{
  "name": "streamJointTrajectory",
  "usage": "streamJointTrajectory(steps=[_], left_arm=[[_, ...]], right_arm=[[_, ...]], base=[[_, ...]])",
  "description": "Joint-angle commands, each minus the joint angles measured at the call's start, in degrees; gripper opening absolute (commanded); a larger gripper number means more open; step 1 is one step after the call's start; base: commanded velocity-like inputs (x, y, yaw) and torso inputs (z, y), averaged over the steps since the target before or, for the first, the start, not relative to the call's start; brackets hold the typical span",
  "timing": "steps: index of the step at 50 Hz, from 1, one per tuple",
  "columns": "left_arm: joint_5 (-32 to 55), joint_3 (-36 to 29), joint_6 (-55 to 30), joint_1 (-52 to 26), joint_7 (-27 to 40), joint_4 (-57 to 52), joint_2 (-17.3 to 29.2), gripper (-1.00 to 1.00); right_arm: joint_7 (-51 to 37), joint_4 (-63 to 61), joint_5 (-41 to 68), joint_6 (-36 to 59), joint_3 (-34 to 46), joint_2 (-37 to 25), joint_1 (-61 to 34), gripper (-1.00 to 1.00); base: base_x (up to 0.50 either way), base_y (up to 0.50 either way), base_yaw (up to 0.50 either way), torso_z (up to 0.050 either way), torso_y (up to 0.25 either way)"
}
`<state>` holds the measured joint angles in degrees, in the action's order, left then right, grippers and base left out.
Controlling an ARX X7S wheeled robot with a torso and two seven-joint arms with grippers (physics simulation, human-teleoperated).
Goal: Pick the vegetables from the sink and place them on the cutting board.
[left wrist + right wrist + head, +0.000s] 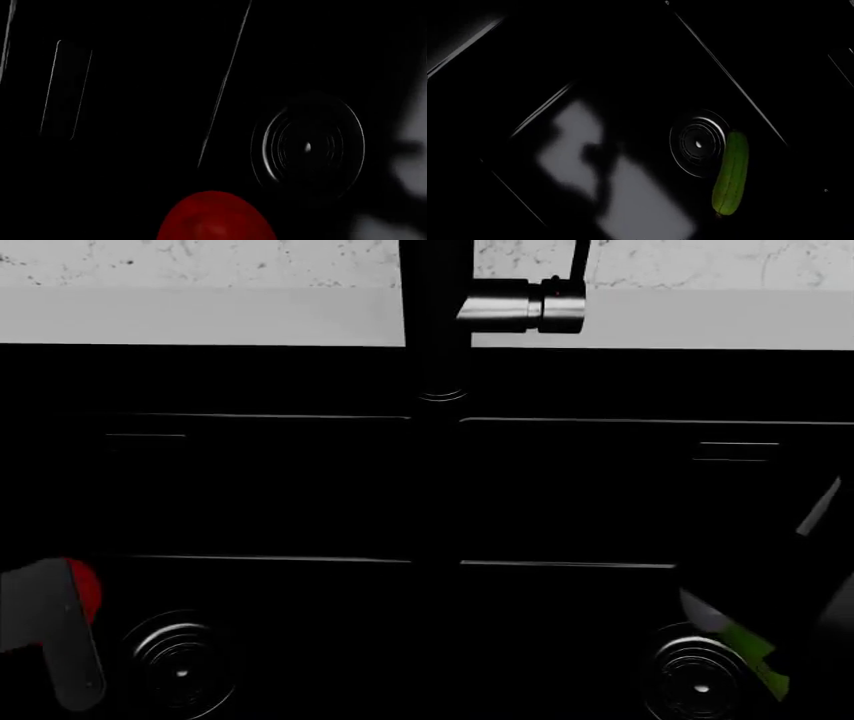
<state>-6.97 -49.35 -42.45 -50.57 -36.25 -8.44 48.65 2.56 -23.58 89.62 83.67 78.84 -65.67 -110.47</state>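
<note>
Beside the drain [697, 144], cucumber [730, 174] shows whole only wrist-side; right end effector state unclear.

One tomato [215, 217], one cucumber [731, 173], two drains [176, 660]

The black double-basin sink [267, 490] carries one item. Above the left basin, a red tomato [215, 217] is held in the left gripper. In the right basin, a green cucumber [731, 174] lies just beside its drain [697, 143] (contact cannot be confirmed).
</note>
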Motion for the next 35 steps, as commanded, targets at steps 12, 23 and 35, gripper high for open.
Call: streamJointTrajectory(steps=[12,23,35], left_arm=[[5.92,6.87,1.40,3.41,4.01,-3.06,0.97,-1.00],[5.57,6.43,1.60,3.65,4.10,-3.42,1.05,-1.00],[5.26,5.96,2.14,4.67,4.70,-3.11,1.18,-1.00]], right_arm=[[0.31,8.20,-8.42,1.22,6.06,7.60,2.16,1.00],[1.18,17.70,-18.43,-7.36,8.90,12.16,7.24,1.00],[1.37,22.80,-22.07,-10.11,11.74,15.75,11.62,1.00]], base=[[0.04,0.00,0.00,0.000,0.000],[0.04,0.00,0.00,0.000,0.000],[0.04,0.00,0.00,0.000,0.000]])
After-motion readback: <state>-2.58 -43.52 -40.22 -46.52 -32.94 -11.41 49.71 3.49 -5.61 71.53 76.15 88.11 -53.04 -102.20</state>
